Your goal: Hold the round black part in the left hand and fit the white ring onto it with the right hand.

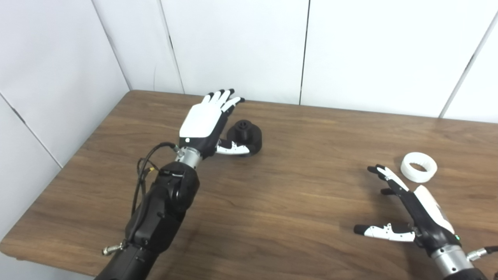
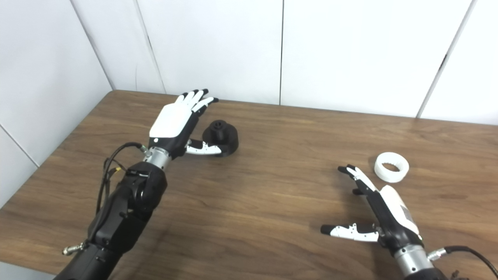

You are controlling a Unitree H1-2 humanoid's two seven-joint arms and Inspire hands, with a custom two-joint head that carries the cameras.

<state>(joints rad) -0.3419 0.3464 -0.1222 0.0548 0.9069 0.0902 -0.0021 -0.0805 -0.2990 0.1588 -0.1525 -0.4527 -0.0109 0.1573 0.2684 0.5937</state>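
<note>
I am holding my left hand (image 1: 205,124) palm-down just beside the round black part (image 1: 246,136), with my fingers (image 1: 221,96) stretched straight and lying close together, pointing toward the back wall (image 1: 233,42). My thumb (image 1: 233,148) is reaching out sideways along the near side of the part, at its base; I cannot tell whether it is touching. Nothing is being gripped here. The part is sitting on the wooden table (image 1: 280,202), toward the far left, with its narrower knob facing up.

My right hand (image 2: 385,216) is hovering low near the table's front right, fingers extended and thumb (image 2: 348,230) splayed wide to the left, holding nothing. The white ring (image 2: 391,167) is lying flat on the table just beyond and to the right of my fingertips (image 2: 347,169), apart from them.

A wide stretch of bare wood is separating the ring from the black part. White wall panels are closing in the table at the back and along the left.
</note>
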